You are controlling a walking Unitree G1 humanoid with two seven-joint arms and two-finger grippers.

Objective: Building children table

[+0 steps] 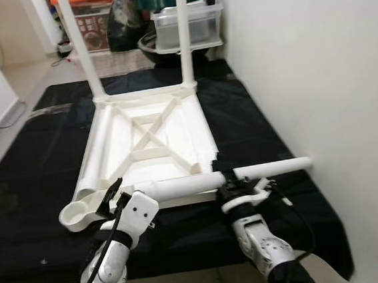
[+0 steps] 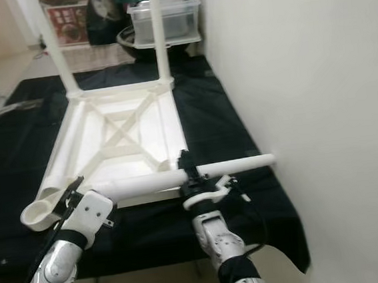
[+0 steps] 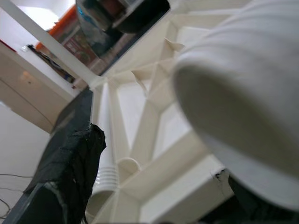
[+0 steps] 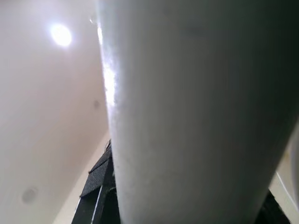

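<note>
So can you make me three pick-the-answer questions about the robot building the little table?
1. Where is the upside-down white plastic tabletop?
A on a black mat
B on a shelf
C on bare tiles

2. How many white legs stand upright in it?
A none
B two
C four

3. What is the right tool doing?
A hanging free
B gripping a long white plastic leg tube
C pushing a box

Answers:
1 A, the black mat spreads under it.
2 B, two upright legs rise at the far corners.
3 B, it closes on the long white tube, lying crosswise.

One upturned tabletop [image 1: 149, 135], two fitted legs [image 1: 81, 48] (upright), two loose legs [image 1: 180, 186] — lying flat
</note>
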